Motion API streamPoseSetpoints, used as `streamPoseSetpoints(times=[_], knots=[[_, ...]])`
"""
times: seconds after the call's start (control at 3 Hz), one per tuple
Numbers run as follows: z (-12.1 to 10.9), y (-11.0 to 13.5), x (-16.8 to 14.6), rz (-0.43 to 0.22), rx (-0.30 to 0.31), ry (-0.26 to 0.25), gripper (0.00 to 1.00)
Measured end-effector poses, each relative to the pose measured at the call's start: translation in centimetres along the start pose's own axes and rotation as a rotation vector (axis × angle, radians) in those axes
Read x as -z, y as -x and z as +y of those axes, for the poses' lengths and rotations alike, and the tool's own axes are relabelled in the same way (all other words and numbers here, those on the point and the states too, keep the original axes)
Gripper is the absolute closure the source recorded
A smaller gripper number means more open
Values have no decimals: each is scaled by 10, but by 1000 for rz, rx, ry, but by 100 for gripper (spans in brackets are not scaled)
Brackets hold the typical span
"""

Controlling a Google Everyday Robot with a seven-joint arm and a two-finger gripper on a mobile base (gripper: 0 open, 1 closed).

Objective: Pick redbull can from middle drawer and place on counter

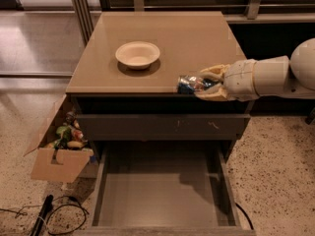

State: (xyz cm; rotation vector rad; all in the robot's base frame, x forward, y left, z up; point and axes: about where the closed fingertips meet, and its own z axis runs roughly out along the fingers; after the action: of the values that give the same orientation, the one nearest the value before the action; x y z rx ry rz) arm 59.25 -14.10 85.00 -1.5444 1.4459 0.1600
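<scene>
My gripper [205,84] reaches in from the right and is shut on the redbull can [189,84], a small blue and silver can held lying sideways. The can hangs at the front edge of the tan counter [167,43], right of its middle, just above the surface. Below, the middle drawer [162,193] is pulled open, with a bare dark grey floor and nothing in it.
A cream round bowl [138,54] stands on the counter's left half. A closed grey drawer front with pale scuffs [162,127] sits above the open drawer. An open cardboard box of items [61,146] and a black cable [49,215] lie on the floor at left.
</scene>
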Motion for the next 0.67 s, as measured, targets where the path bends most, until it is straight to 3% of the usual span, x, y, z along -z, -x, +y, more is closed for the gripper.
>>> streamPoseSetpoints(times=[0.67], knots=[[-74, -2, -19, 9, 33, 16, 100]])
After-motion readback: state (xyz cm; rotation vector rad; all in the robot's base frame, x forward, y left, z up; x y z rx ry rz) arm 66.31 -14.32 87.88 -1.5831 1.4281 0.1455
